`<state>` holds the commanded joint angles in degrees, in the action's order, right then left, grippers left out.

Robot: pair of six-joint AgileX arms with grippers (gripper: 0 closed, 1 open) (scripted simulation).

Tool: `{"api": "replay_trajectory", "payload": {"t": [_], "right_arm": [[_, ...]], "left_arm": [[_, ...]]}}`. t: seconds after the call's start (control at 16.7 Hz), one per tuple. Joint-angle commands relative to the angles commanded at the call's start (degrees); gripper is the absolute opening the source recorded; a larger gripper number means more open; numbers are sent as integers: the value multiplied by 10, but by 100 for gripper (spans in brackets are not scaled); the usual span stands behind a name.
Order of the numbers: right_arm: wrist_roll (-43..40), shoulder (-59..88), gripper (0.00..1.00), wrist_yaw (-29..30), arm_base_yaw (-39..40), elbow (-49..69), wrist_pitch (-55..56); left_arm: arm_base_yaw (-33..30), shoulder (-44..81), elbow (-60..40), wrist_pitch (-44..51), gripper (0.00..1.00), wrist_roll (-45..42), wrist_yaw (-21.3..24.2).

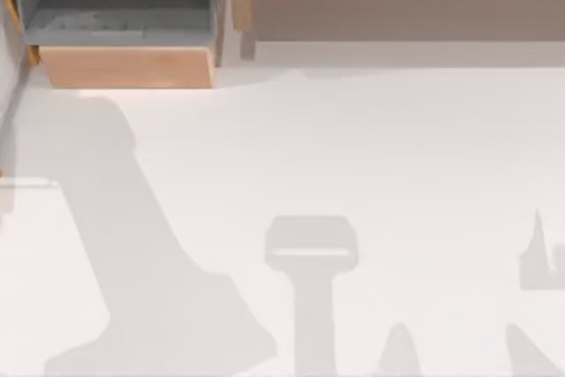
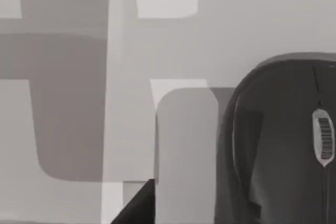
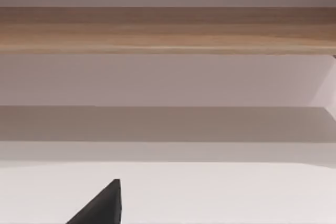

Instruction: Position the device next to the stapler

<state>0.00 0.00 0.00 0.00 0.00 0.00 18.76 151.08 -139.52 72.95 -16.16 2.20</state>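
black glossy mouse (image 2: 278,145) with grey scroll wheel lies on white table (image 2: 63,129); end effector state unclear.

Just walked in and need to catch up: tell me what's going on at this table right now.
The job is to set a device beside a stapler, and nothing is being held yet. The left wrist view looks down on a dark computer mouse with a scroll wheel, lying on the white table, so the left arm seems to be above it. The right wrist view faces a wooden shelf along the far edge. From above, the table carries arm shadows, with a wooden box at its far left corner. I cannot place a stapler.
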Motion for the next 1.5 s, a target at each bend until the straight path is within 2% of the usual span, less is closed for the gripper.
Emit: {"api": "replay_trajectory", "payload": {"t": [0.48,1.14,1.5], "right_arm": [[0,0,100,0,0,0,0],[0,0,100,0,0,0,0],[0,0,100,0,0,0,0]], "left_arm": [[0,0,0,0,2,0,0],[3,-5,-1,1,0,0,0],[9,-97,36,8,0,6,10]]}}
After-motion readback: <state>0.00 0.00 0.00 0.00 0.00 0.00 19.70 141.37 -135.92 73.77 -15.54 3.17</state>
